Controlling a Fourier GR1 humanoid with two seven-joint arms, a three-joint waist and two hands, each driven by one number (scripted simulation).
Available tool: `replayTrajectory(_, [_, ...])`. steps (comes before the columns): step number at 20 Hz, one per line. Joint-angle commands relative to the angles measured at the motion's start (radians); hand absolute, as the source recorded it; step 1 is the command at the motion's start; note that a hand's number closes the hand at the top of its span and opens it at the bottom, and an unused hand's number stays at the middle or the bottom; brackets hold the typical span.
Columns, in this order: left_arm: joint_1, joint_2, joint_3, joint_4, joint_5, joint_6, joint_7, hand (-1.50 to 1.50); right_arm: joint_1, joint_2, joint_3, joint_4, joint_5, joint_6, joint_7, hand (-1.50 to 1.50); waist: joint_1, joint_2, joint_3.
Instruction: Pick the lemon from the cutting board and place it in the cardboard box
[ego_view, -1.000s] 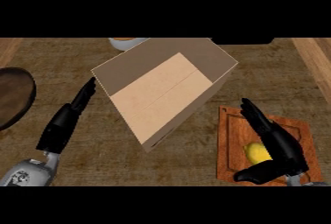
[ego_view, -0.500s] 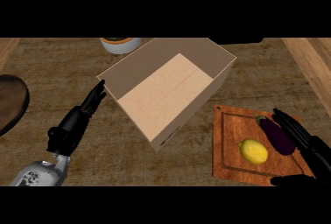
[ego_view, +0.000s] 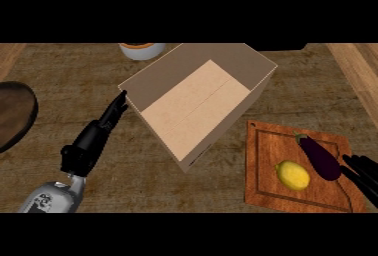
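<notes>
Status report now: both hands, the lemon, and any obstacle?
Left hand open beside cardboard box. Right hand open at cutting board's right edge. Lemon untouched on board. Eggplant lies between lemon and right hand.

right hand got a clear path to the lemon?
Not entirely. The right hand sits open at the cutting board's right edge; only the eggplant lies partly between it and the lemon.

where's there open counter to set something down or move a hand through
Bare counter lies between the left hand and the dark plate, and below the cardboard box, left of the cutting board. The board is crowded: lemon, eggplant and the right hand at its right edge. The box interior is bare.
</notes>
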Motion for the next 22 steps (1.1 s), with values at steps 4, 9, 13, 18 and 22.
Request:
replayTrajectory(4, [-0.044, -0.01, 0.039, 0.095, 0.016, -0.064, -0.04, 0.0, 0.133, -0.114, -0.069, -0.249, -0.055, 0.21, 0.218, -1.5, 0.02, 0.009, 0.0])
replayTrajectory(9, [-0.048, -0.068, 0.011, 0.076, -0.027, -0.056, 0.0, 0.0, 0.096, -0.045, -0.063, -0.29, -0.073, 0.315, 0.318, -1.5, 0.039, 0.009, 0.001])
replayTrajectory(13, [-0.021, -0.088, 0.017, 0.045, -0.056, -0.067, -0.012, 0.0, 0.017, 0.091, 0.031, -0.269, 0.008, 0.332, 0.38, -1.5, 0.045, 0.009, 0.002])
replayTrajectory(18, [-0.102, -0.095, 0.063, 0.006, -0.05, -0.087, 0.109, 0.0, -0.115, 0.193, 0.132, -0.128, 0.137, 0.369, 0.402, -1.5, 0.049, 0.01, 0.003])
replayTrajectory(22, [-0.002, -0.095, 0.071, 0.048, -0.084, -0.12, -0.039, 0.0, -0.146, 0.246, 0.137, -0.055, 0.184, 0.41, 0.418, -1.5, 0.05, 0.009, 0.002])
